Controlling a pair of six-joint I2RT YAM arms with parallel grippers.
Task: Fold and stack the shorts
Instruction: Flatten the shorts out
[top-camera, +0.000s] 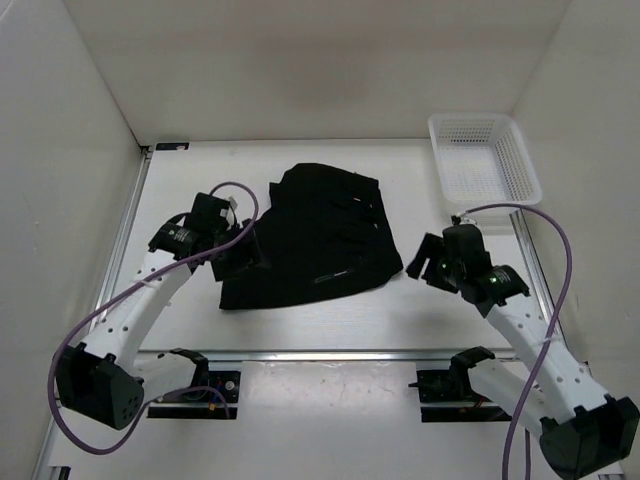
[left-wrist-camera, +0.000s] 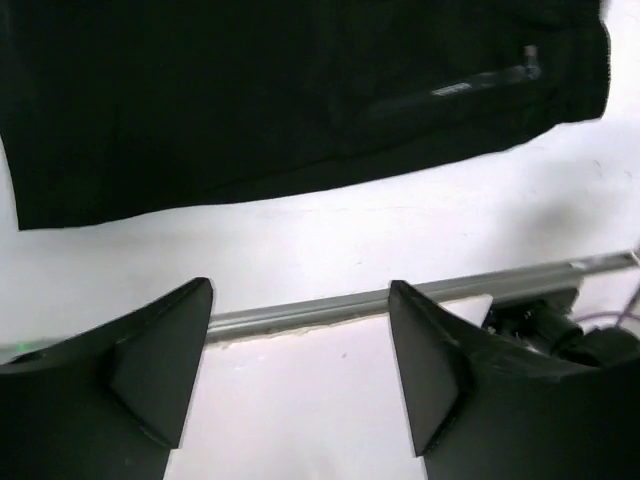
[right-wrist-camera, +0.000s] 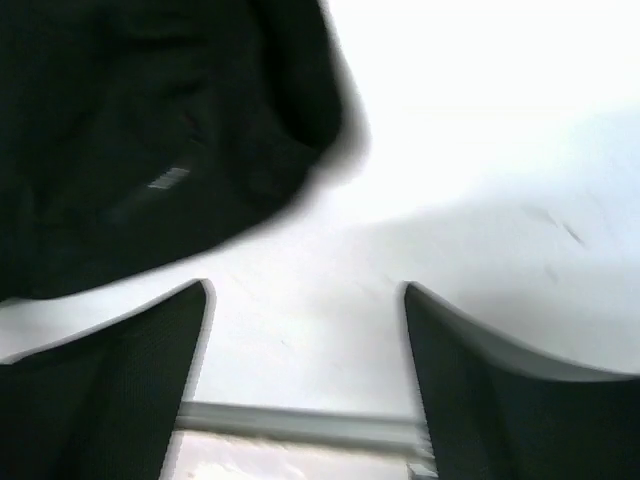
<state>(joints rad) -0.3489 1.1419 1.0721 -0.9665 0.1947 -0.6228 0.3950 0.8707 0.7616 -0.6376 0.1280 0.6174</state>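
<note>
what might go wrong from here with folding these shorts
1. The shorts lie rumpled with uneven edges, so a pinch at one edge may catch only one layer and fold crooked.
2. The left gripper and right gripper stand open on opposite sides of the cloth, so uneven grabs could skew it.
3. The right arm's cable loops close to the basket and might snag it.

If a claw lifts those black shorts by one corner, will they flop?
Probably flop: the shorts lie rumpled, with soft folds, so they look limp. Likely light, being thin cloth. Pushed, they would likely bunch rather than slide whole.
</note>
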